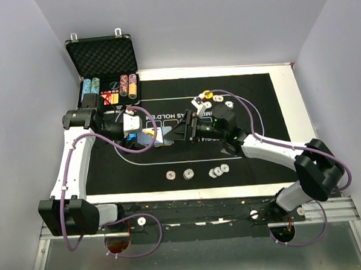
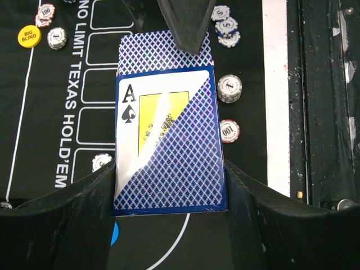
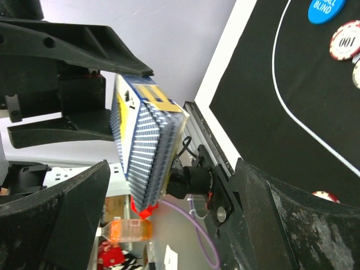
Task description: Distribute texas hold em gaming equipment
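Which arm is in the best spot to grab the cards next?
Right, probably. The right gripper is open and pointed at the card pack, while the left gripper is shut, holding it.

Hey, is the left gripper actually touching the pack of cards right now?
Touching. The left wrist view shows the left gripper with both fingers pressed flush against the long sides of the pack of cards, with no gap on either side.
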Motion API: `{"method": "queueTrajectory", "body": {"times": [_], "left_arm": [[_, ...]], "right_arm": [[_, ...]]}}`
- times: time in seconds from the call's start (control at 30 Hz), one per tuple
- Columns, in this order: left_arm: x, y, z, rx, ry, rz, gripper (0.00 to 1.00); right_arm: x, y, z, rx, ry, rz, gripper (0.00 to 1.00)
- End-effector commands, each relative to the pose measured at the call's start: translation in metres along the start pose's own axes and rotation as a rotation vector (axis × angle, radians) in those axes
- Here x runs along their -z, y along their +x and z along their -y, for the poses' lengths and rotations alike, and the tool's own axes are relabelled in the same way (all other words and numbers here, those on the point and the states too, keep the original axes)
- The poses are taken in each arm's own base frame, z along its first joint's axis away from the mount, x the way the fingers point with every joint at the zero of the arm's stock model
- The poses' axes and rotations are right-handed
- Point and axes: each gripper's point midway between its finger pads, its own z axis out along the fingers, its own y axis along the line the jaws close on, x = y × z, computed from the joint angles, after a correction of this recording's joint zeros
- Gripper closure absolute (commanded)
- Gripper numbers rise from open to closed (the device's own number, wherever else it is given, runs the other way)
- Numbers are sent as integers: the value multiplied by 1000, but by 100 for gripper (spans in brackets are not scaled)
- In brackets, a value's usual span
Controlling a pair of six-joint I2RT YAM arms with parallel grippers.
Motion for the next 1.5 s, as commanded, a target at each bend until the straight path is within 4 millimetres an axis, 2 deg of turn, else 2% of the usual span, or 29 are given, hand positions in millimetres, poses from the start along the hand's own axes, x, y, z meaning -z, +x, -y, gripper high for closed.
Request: {"method": "queueTrajectory", "body": {"times": [0.0, 0.33, 0.4, 0.47, 0.6, 0.63, 0.67, 0.8, 0.83, 0.87, 0.9, 1.1, 1.3, 1.47], "left_arm": [[5, -23, 45, 196, 106, 76, 56], [3, -19, 46, 209, 113, 70, 56], [3, -19, 46, 208, 113, 70, 56], [3, -18, 46, 213, 115, 70, 56], [2, -16, 47, 226, 121, 71, 54], [2, -17, 47, 223, 120, 71, 53], [1, -15, 49, 219, 122, 68, 52], [2, -14, 52, 236, 121, 59, 39], [2, -13, 53, 251, 123, 57, 27], [2, -13, 54, 263, 123, 56, 4], [2, -13, 56, 278, 124, 55, 1], [0, -9, 72, 312, 130, 67, 1], [-1, -11, 71, 352, 137, 79, 1], [-5, -3, 75, 351, 151, 73, 3]], "right_arm": [[-4, -1, -28, -41, -133, -18, 0], [-33, 9, -50, -118, -251, -59, 0], [-35, 10, -51, -131, -260, -64, 4], [-35, 10, -52, -148, -268, -60, 16], [-36, 12, -50, -172, -259, -71, 61], [-35, 11, -49, -174, -253, -65, 69], [-35, 11, -48, -178, -247, -62, 73], [-34, 11, -50, -174, -260, -61, 73], [-33, 11, -50, -174, -262, -60, 73], [-33, 12, -50, -168, -261, -61, 73], [-33, 12, -49, -160, -256, -64, 73], [-32, 19, -44, -151, -237, -90, 73], [-34, 27, -39, -157, -230, -141, 73], [-39, 32, -32, -170, -214, -176, 73]]}}
